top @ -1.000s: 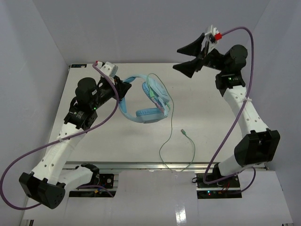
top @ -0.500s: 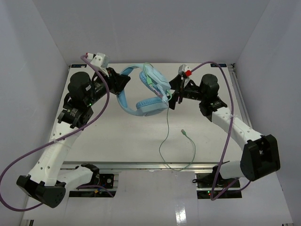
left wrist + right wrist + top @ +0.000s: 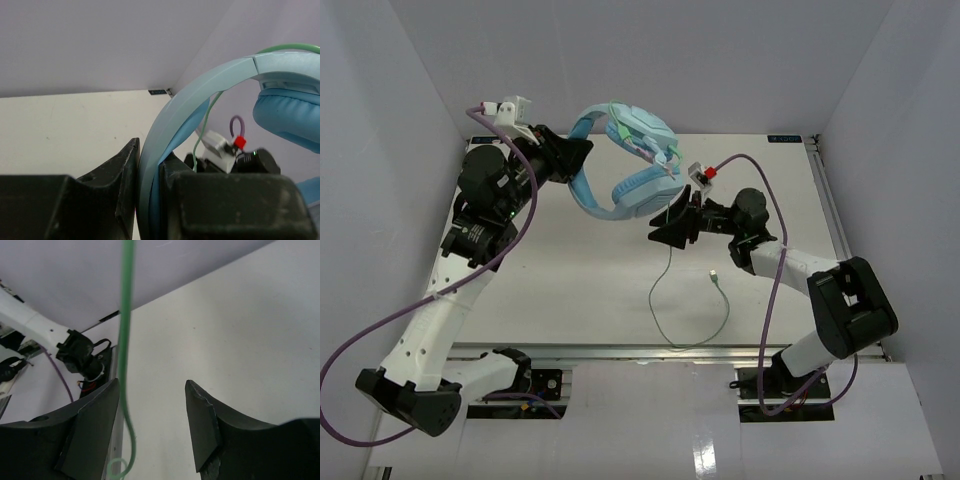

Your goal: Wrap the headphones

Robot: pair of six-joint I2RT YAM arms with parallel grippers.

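The light blue headphones (image 3: 638,185) hang in the air above the far middle of the table. My left gripper (image 3: 582,152) is shut on their padded headband (image 3: 150,190), which stands clamped between the jaws. One earcup (image 3: 290,112) shows at the right of the left wrist view. The thin pale-green cable (image 3: 663,278) drops from the headphones to a loop on the table, with its plug (image 3: 714,274) lying flat. My right gripper (image 3: 662,228) is open just below the earcups. The cable (image 3: 125,340) runs down between its fingers, close to the left finger (image 3: 95,425), which does not grip it.
The white table (image 3: 570,290) has a metal rail along its near edge (image 3: 650,352) and white walls at the left, back and right. The right arm's wrist camera (image 3: 220,150) is to the right of the earcups. An arm base (image 3: 80,352) shows beyond the table edge.
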